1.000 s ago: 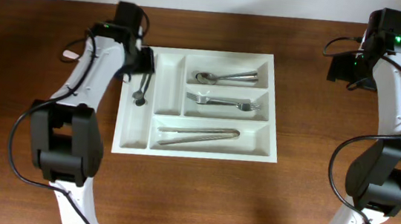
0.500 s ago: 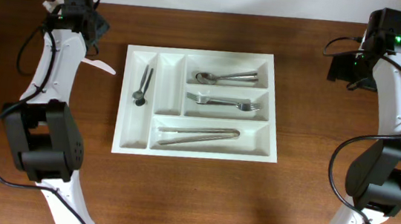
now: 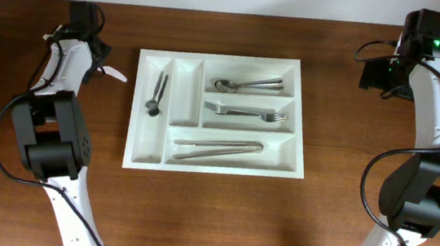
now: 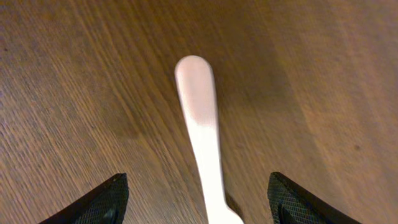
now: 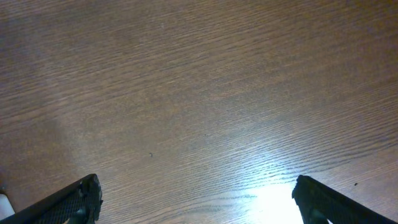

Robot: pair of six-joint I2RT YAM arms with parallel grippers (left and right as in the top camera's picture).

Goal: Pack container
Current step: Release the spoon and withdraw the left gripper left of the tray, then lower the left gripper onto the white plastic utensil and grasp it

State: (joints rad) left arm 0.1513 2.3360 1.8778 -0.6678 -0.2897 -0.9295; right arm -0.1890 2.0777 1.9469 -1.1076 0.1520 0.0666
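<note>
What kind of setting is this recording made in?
Probably a robot test bench staged as a kitchen chore: brown wooden table, white rectangular plastic cutlery tray holding metal utensils, and a white-and-black left arm and right arm beside it.

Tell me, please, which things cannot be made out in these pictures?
- White utensil, left wrist view: the bottom edge cuts off its working end, so its type is unclear.
- Right tool, right wrist view: only its fingertips show, and the bottom edge cuts off the rest.
- Container: outside the left wrist view, and only a sliver shows in the right one.
</note>
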